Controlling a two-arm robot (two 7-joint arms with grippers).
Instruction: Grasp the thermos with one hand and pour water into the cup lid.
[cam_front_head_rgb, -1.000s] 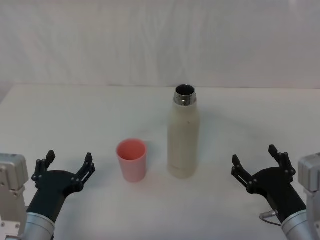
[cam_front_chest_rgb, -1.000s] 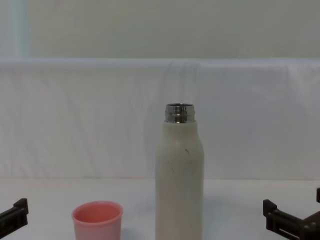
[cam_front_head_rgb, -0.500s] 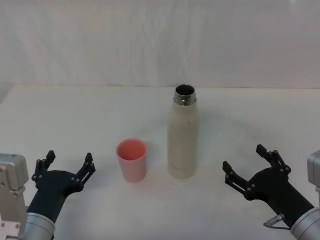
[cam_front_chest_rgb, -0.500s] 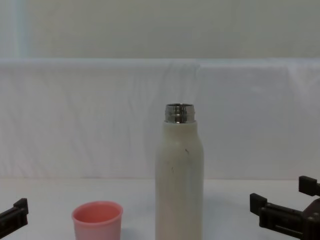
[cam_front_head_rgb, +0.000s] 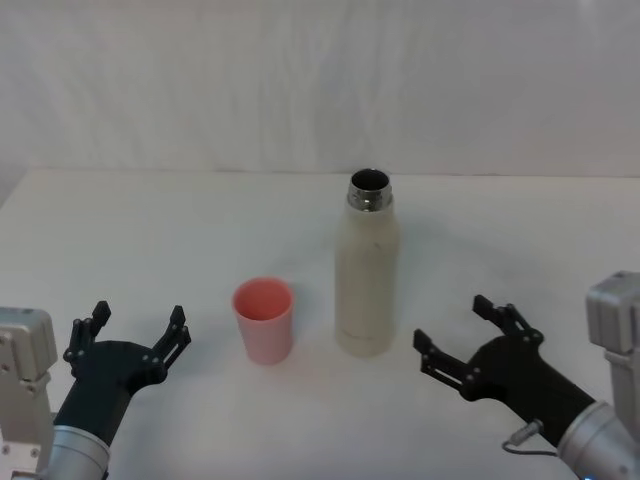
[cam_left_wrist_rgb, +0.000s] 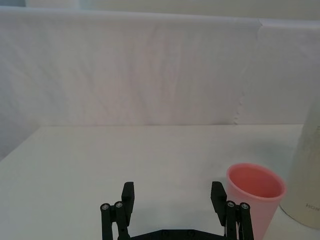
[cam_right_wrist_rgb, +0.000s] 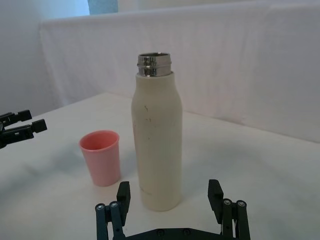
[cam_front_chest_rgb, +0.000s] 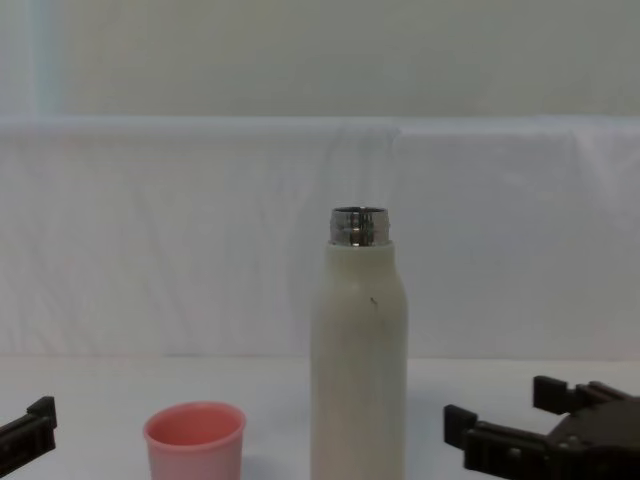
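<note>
White table, white cloth backdrop. Thermos upright mid-table, uncapped; cup lid just left of it. Right gripper near its right, fingers spread, empty. Left gripper parked near-left, spread. Thermos looks rigid, smooth, likely heavy with water; grip mid-body.

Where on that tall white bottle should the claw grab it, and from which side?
Probably around the straight middle of the thermos, coming from the robot's right, where the open right claw already faces it. It stands upright with even walls there; the steel neck is narrow, and the cup lid stands on its left.
</note>
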